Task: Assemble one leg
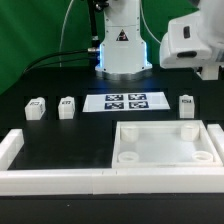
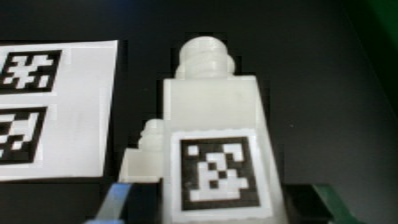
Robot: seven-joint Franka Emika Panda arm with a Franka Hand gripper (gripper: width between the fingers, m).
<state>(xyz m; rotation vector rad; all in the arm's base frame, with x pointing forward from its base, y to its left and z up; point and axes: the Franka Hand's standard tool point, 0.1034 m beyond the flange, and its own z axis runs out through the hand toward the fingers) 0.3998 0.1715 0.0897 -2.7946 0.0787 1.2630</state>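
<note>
In the wrist view a white leg with a black-and-white tag on its face fills the middle, its rounded tip pointing away. My gripper has one finger on each side of the leg's near end and looks shut on it. In the exterior view the gripper hangs high at the exterior view's right; a bit of the held leg shows just below it. Three more legs lie on the black table: two at the exterior view's left and one at the right.
The marker board lies mid-table and shows beside the leg in the wrist view. The large white square panel sits at the front right against a white L-shaped wall. The robot base stands behind.
</note>
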